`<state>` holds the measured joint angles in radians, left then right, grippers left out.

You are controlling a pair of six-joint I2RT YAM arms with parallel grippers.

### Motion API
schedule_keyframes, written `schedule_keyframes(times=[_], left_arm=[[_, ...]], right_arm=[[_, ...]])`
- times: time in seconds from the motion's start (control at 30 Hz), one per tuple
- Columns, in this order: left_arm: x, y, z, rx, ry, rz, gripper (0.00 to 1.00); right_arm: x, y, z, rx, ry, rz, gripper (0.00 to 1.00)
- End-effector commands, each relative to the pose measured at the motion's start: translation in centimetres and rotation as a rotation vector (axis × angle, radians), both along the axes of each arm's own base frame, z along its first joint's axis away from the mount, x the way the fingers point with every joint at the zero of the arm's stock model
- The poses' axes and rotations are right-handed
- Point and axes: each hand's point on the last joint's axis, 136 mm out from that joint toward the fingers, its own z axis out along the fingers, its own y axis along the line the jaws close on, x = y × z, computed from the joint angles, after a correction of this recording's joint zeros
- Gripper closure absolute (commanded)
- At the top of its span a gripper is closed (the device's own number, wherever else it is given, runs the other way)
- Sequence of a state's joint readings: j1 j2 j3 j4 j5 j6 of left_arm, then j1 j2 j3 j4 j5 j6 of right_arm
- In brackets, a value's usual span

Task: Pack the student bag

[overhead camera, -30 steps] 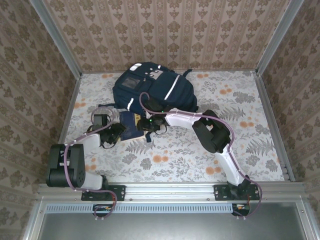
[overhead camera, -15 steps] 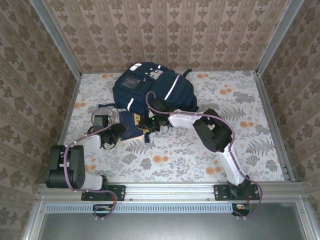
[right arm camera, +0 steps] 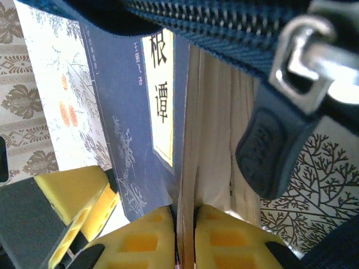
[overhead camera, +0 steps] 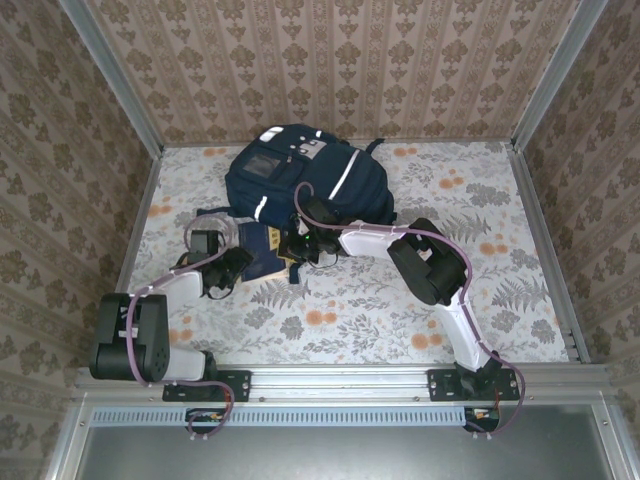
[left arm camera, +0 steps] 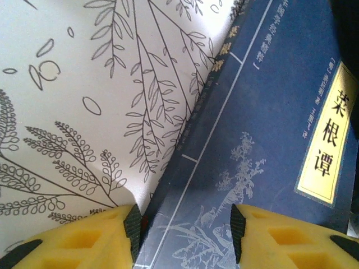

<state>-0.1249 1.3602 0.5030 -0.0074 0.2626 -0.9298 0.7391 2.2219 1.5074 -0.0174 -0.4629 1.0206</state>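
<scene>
The student bag, navy with white stripes, lies at the back middle of the table. Just in front of it lies a dark blue book with a yellow title label. My right gripper is shut on a thin bunch of the book's pages, at the fore-edge, with the pages between its fingertips. The bag's zipper pull hangs right beside it. My left gripper stands open over the book's cover at the spine edge, one pad against that edge.
The flowered tablecloth has free room to the right and along the front. Patterned walls and metal rails close in the table on three sides. A dark strap lies left of the bag.
My right gripper has closed on the book's pages and shifted slightly right toward the bag. The left gripper has stayed at the book's spine edge.
</scene>
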Motion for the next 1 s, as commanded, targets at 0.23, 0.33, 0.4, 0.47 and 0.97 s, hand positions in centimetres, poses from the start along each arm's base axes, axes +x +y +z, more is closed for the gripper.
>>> schedule_keyframes(times=[0.23,0.33,0.4,0.47,0.97], left_arm=[[-3.8,0.7,2.0,0.029,0.013,-0.044,0.45],[-4.5,1.0,1.9,0.004,0.013,-0.028,0.44],[-4.7,1.2,1.8,-0.020,0.013,-0.017,0.44],[-4.8,1.2,1.6,-0.043,0.017,-0.013,0.44],[-3.3,-1.2,1.7,-0.289,-0.055,0.015,0.60]], right_arm=[[-4.0,0.8,3.4,0.117,0.042,0.084,0.98],[-4.5,0.5,4.0,0.156,0.068,0.071,0.99],[-4.6,0.3,4.4,0.190,0.084,0.057,1.00],[-4.7,0.1,4.4,0.217,0.102,0.040,1.00],[-5.3,-0.1,4.2,0.317,0.164,0.010,0.99]])
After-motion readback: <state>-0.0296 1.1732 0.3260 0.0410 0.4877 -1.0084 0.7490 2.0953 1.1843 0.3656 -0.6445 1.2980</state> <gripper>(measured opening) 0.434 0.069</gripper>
